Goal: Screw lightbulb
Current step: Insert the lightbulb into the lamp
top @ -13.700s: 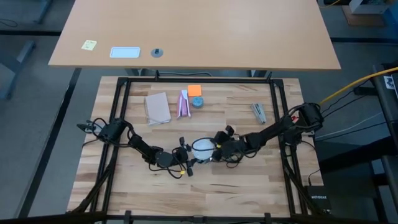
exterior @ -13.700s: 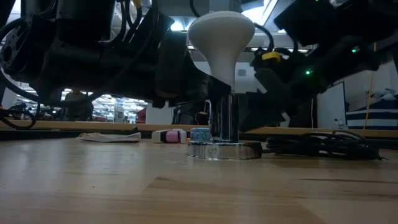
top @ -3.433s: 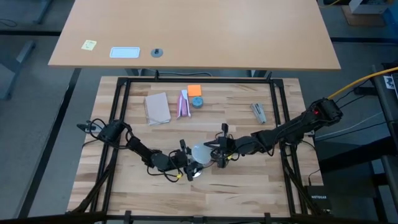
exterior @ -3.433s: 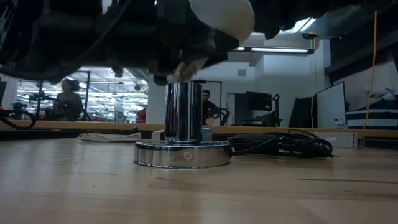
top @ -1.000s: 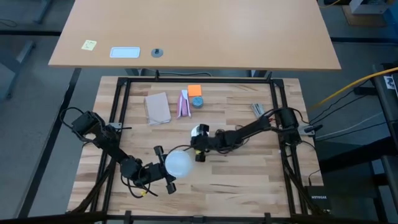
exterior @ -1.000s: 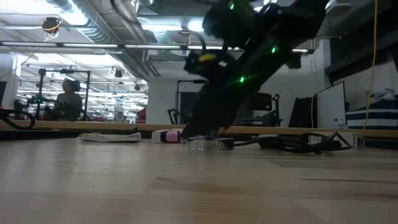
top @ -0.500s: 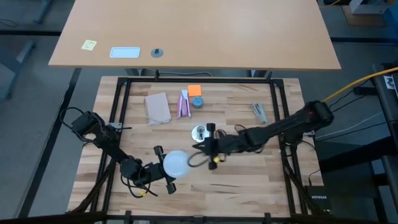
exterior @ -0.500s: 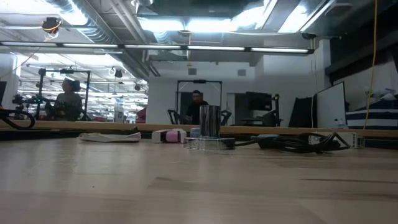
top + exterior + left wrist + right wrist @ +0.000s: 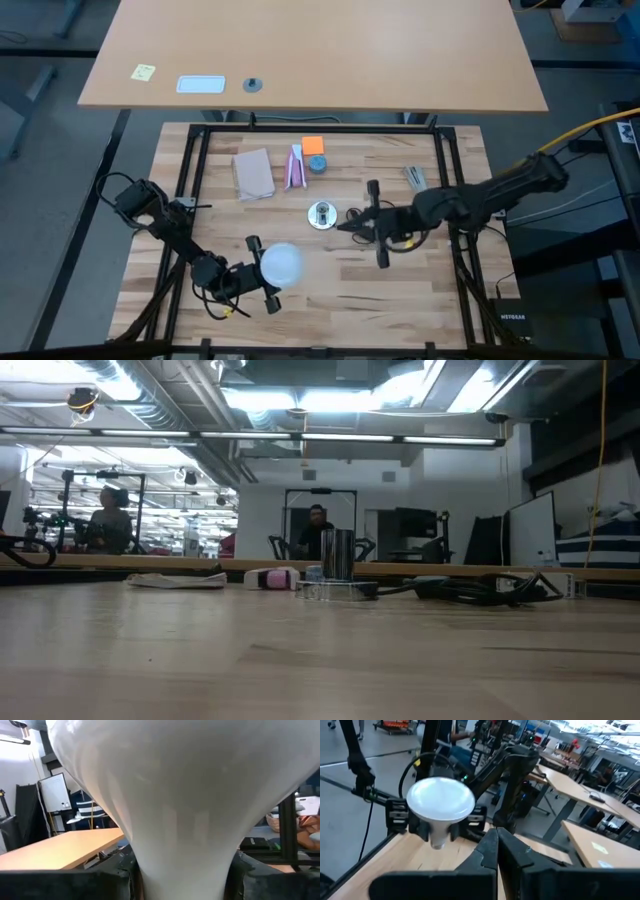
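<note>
White lightbulb (image 9: 281,263) gripped at neck by left tool (image 9: 262,281) | right tool (image 9: 345,226) closed, empty, high above socket (image 9: 321,214) level

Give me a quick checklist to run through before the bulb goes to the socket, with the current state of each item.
1. Lightbulb held in the left gripper, fingers clamped at its neck: ok.
2. Socket standing upright on the table: ok.
3. Socket opening clear, nothing in it: ok.
4. Right gripper shut, holding nothing, high above the level of the socket and not steadying it: not ok.
5. Bulb lined up over the socket: not ok; it is off toward the near left of the table.
6. Bulb's threaded base undamaged: cannot tell.
</note>
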Robot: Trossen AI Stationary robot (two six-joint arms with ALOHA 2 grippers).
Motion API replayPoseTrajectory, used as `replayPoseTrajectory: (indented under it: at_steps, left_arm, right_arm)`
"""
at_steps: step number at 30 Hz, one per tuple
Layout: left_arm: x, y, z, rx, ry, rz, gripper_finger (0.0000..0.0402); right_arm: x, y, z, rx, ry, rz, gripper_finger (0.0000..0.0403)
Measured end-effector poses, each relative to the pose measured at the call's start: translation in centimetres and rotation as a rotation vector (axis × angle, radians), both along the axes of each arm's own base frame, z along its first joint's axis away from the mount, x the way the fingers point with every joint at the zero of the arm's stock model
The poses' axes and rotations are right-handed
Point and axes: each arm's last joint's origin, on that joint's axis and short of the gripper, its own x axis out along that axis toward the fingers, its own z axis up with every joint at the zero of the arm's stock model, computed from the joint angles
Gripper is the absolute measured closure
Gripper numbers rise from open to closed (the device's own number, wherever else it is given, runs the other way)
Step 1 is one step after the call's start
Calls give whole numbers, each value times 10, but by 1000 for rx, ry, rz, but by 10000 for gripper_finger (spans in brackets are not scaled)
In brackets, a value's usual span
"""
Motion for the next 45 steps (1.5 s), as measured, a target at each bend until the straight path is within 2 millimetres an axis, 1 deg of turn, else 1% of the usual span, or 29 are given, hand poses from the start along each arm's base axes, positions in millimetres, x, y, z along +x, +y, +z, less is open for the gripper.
replayPoseTrajectory:
  at_steps: [5, 19, 27, 32, 37, 45]
  left_arm:
    - [1, 2, 0, -73, -29, -10, 247]
    - [2, 2, -1, -44, -13, -3, 247]
    - [-4, -6, -1, -68, -22, -44, 247]
    - [-5, -8, -1, -62, -20, -49, 247]
    - [-5, -7, -1, -86, -31, -52, 247]
    - [0, -1, -1, -89, -33, -27, 247]
  right_arm:
    - [-3, -2, 3, 4, -11, -4, 398]
    - [7, 1, -8, -15, 34, -23, 397]
    - [9, 2, -10, -18, 40, -24, 397]
    - [9, 2, -10, -18, 41, -24, 397]
    - [9, 2, -10, -18, 40, -24, 397]
    - [9, 2, -10, -18, 40, -24, 397]
